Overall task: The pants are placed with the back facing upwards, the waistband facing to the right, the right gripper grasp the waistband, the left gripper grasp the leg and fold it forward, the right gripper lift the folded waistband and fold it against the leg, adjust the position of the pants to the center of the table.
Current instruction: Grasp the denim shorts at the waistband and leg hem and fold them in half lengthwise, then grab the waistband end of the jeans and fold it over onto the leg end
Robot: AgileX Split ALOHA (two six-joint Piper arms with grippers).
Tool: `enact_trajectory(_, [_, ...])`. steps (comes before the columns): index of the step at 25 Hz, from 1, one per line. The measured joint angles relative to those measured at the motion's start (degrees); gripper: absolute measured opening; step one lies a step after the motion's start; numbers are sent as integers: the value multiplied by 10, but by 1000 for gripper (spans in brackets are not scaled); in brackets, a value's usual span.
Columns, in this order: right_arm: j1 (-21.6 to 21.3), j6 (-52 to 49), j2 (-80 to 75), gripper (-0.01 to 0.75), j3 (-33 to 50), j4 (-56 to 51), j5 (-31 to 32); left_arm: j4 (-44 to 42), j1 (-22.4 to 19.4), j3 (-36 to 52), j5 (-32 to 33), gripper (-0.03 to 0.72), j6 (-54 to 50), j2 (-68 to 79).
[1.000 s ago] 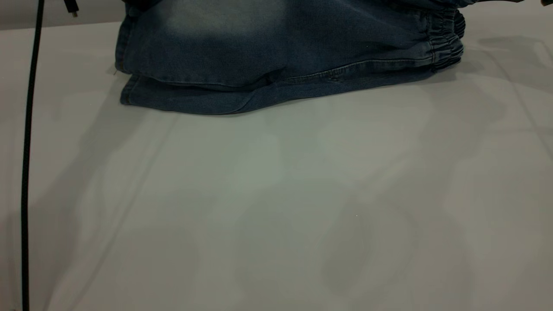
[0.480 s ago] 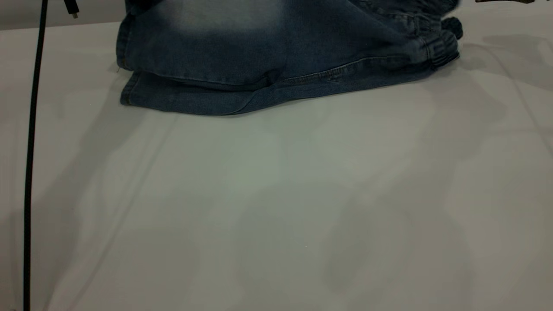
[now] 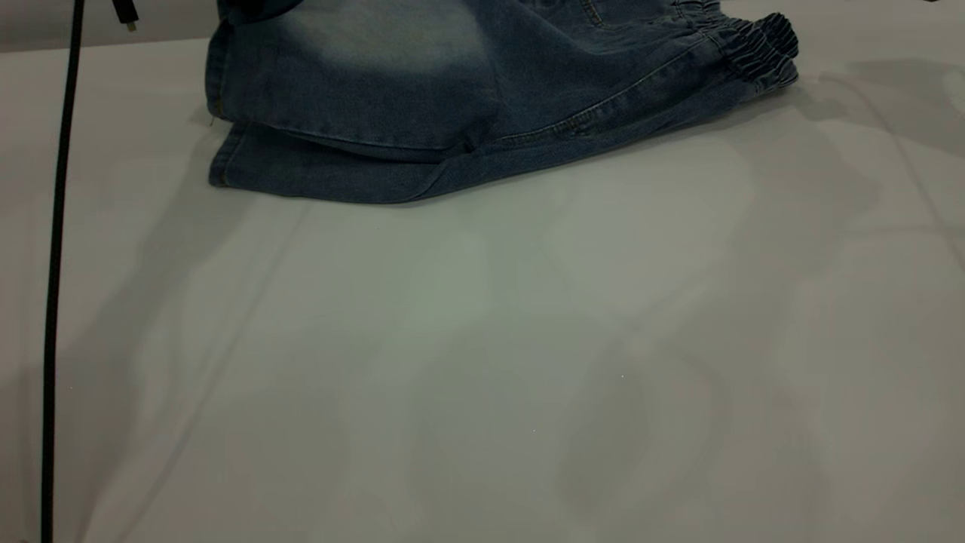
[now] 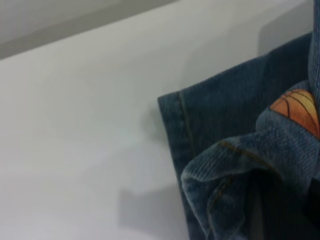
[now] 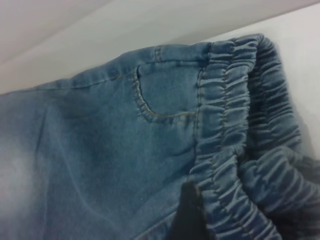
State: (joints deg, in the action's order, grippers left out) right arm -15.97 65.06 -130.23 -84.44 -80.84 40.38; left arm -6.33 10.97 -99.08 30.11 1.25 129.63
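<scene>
Pale wall [image 3: 98,23], soft shadows.

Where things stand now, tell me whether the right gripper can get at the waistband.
Probably yes: its dark finger already hangs above the ruffled waistband, with nothing between them, though the grip itself isn't visible.

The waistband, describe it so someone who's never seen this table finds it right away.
On the pale table, blue denim pants lie folded at the far edge. Follow them to their right end: the waistband is the darker, ruffled elastic strip with rows of stitching, unlike the smooth faded denim beside it.
</scene>
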Motion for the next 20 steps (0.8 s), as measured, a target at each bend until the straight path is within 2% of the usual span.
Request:
enact_trajectory(5, [0,0,0,532,0,1,4,0,1,0,0,92,0,-1])
enact_trajectory(7, [0,-5,0,532,0,1,14,1,1,0,0,125,0,-1])
enact_trajectory(9, [0,-14,0,532,0,1,22,2,1,0,0,190,0,-1])
enact_trajectory(15, [0,-45,0,533,0,1,43,4,1,0,1,454,0,-1])
enact_trajectory(17, [-1,-62,0,534,0,1,55,4,1,0,-1,498,0,-1])
enact_trajectory(20, [-7,-94,0,535,0,5,84,4,1,0,1,519,0,-7])
